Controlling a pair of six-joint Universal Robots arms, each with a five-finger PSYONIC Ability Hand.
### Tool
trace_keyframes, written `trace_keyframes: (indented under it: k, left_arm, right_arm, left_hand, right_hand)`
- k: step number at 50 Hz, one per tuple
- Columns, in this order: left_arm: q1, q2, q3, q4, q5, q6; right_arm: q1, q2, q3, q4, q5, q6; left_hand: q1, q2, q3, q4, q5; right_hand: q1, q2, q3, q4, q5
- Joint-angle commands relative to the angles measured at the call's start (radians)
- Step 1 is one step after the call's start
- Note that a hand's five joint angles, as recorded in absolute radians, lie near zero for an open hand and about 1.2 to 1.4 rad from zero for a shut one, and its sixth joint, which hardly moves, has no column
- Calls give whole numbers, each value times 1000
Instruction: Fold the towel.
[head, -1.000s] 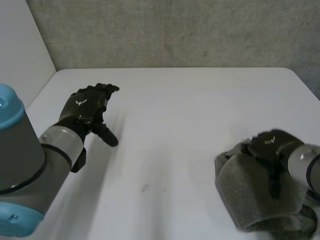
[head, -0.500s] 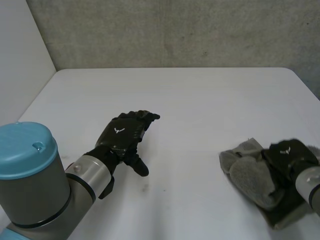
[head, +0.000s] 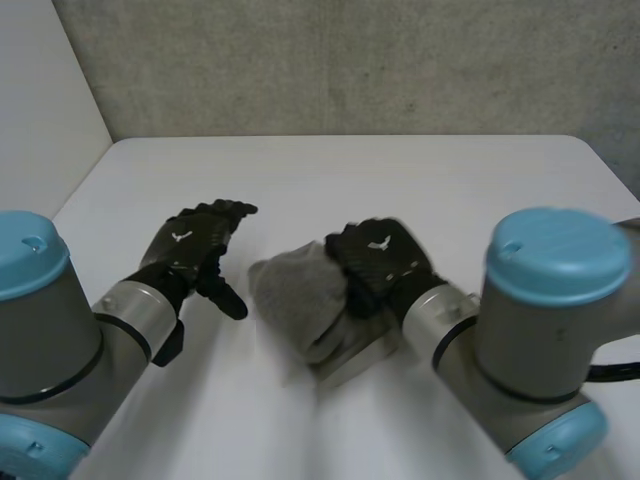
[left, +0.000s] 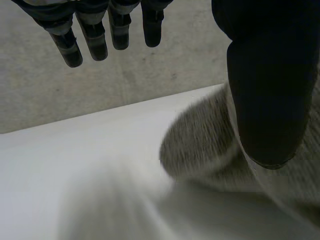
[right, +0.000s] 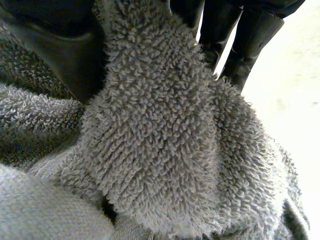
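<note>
Black fingers (right: 220, 30) of the right hand (head: 378, 262) are pinching, together with the thumb, a thick fold of the grey towel (head: 295, 300). The towel is hanging bunched above the table in the centre of the frame, partly under this palm. I think this grip is for dragging or lifting the cloth so that it can be spread flat before folding. The left hand (head: 195, 245), at centre left, is hovering empty with its fingers relaxed and apart, just beside the towel's edge, probably ready to take a corner. The white table (head: 420, 170) is giving free room in the upper half of the frame, and its far edge is lying well apart from both hands.
</note>
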Motion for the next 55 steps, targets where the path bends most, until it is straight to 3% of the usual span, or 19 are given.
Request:
trace_keyframes:
  k: [1, 5, 8, 13, 22, 27, 32, 45, 55]
  left_arm:
    - [13, -3, 0, 0, 1, 2]
    - [11, -2, 0, -5, -1, 5]
    - [10, 0, 2, -8, -1, 3]
    - [1, 6, 5, -15, -1, 0]
    - [-10, 63, 0, -112, -2, -29]
    - [-9, 75, 2, -259, -1, -142]
    - [5, 59, -13, -310, -4, -182]
    - [19, -75, -35, -259, -1, -254]
    - [11, -148, 6, -227, -2, -259]
  right_arm:
    - [33, 76, 13, 68, 14, -81]
    - [18, 50, 18, 157, 19, -142]
    - [-5, 22, 22, 177, 14, -140]
    - [-126, -137, 35, 203, 2, -120]
    - [-185, -194, -45, 262, -33, -92]
    - [-189, -127, -156, 367, -45, -92]
    - [-172, 29, -341, 499, -48, -74]
    - [-169, 325, -726, 685, -95, -53]
    - [-228, 418, -789, 725, -98, -51]
  left_hand:
    - [3, 11, 9, 9, -24]
    - [3, 11, 9, 9, -24]
    - [3, 11, 9, 9, -24]
    - [2, 10, 8, 8, -25]
    - [2, 10, 8, 8, -25]
    - [2, 10, 8, 8, -25]
    - [2, 10, 8, 8, -25]
    - [26, 34, 32, 33, -1]
    - [88, 96, 94, 94, 61]
  right_hand:
    - [-786, -823, -835, -845, -808]
    - [-1043, -1080, -1092, -1102, -1065]
    - [-1043, -1080, -1092, -1102, -1065]
    - [-1043, -1080, -1092, -1102, -1065]
    - [-1043, -1080, -1092, -1102, -1065]
    - [-1043, -1080, -1092, -1102, -1065]
    - [-991, -1029, -1040, -1050, -1014]
    - [-853, -891, -902, -913, -876]
    - [-815, -852, -864, -874, -838]
